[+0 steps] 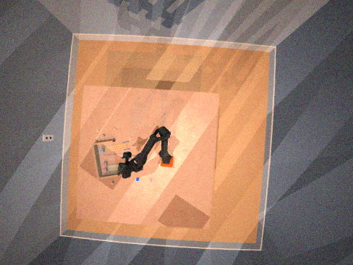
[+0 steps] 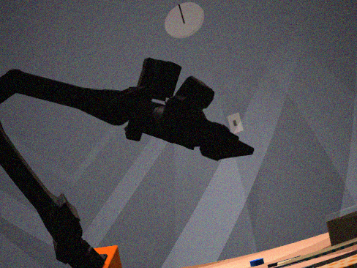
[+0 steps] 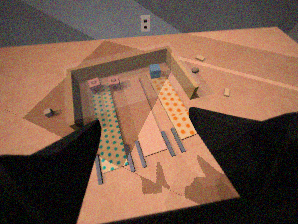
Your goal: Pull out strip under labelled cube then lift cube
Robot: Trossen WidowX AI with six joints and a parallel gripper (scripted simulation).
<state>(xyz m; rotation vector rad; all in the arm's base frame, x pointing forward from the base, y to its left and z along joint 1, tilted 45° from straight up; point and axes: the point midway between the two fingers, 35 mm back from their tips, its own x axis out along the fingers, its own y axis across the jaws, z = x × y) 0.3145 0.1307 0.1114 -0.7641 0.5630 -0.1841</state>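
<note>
In the wrist view a low three-walled tray [image 3: 120, 62] holds several strips laid side by side. A teal-dotted strip [image 3: 110, 135] is at the left, a plain pink strip [image 3: 152, 132] in the middle, and an orange-dotted strip [image 3: 177, 110] at the right. Two pink cubes [image 3: 93, 84] [image 3: 114, 82] sit at the back left and a blue cube [image 3: 155, 70] at the back right. I cannot tell which cube carries the label. My gripper [image 3: 145, 118] [image 1: 124, 166] [image 2: 246, 149] is open and empty, high above the strips' near ends.
Short grey bars [image 3: 141, 154] lie at the strips' near ends. Small loose blocks [image 3: 226, 92] [image 3: 49, 112] lie on the table around the tray. A small blue piece [image 1: 137, 179] [image 2: 257, 262] lies near the arm's orange base [image 1: 166, 163] [image 2: 110, 256].
</note>
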